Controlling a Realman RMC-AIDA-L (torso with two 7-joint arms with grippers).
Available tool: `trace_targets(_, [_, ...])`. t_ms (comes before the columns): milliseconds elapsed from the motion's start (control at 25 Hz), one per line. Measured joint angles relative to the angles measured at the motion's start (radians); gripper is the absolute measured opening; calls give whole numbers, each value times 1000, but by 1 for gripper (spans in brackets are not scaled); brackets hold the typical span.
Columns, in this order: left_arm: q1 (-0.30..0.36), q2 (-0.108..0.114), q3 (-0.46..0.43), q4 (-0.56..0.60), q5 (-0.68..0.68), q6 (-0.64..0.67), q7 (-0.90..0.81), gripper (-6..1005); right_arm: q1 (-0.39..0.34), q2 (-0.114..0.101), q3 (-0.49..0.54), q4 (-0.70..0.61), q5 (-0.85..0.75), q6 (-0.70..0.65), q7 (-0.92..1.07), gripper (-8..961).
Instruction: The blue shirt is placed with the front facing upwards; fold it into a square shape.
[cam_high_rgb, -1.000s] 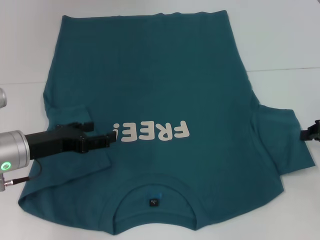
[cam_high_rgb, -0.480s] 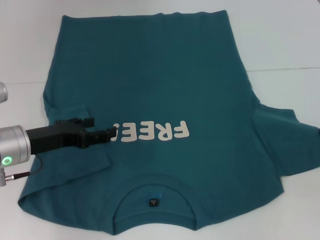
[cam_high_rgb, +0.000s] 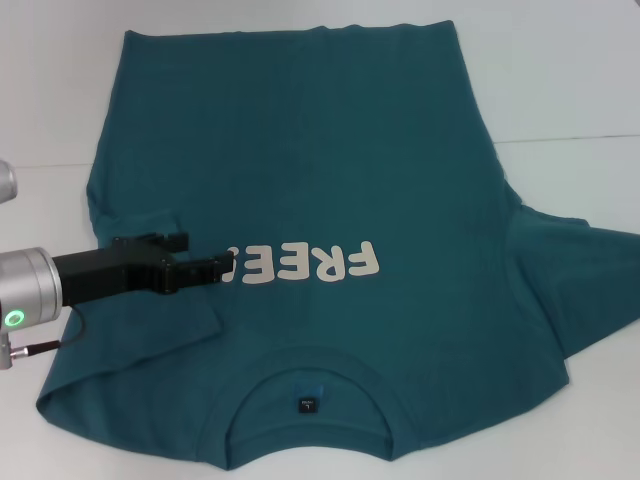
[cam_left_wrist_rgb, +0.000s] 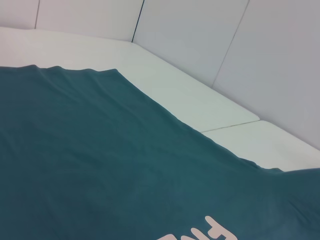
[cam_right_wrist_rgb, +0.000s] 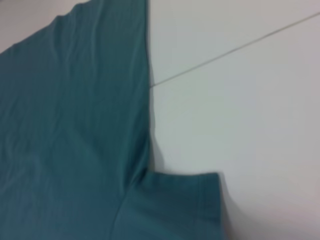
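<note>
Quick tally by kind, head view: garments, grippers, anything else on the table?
Shirts: 1, the blue shirt, front up, collar toward the robot.
Grippers in view: 1, the left gripper over the shirt beside the FREE! print.
Tables: 1, the white table.
Other loose items: 0.
Total: 3.

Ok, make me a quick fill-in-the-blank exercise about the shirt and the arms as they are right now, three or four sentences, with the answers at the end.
1. The blue shirt lies with its printed word "____" facing up.
2. In the head view, the left gripper reaches over the shirt beside the ____ of the print.
3. The shirt's round neck lies on the side ____ the robot.
4. The right gripper is ____ of the head view.

Missing words: FREE!; exclamation mark; nearest; out
</note>
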Motion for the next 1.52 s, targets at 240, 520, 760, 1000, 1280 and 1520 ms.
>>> trace_targets(240, [-1,1,0,-3,1,0,0,888,6,-10,2,-11,21,-8,2,-2])
trace_targets(520, [-6,4,0,-4,0,-2,-1,888,8,-11,1,-59,45,-64,11,-2])
trace_targets(760, [-10,9,0,-3,1,-14,-2,888,21,-13,-1,-68,61,-93,11,-1])
trace_targets(1000, [-12,14,-1,2,-3,-22,-4,887,69,-4,-9,-79,63,-146,13,-2])
trace_targets(1280, [-11,16,-3,2,-4,-27,-6,887,142,20,-74,-80,61,-189,30,-1])
trace_targets(1520, [-5,15,-14,0,-5,-28,-6,887,203,55,-181,-80,60,-195,58,-1])
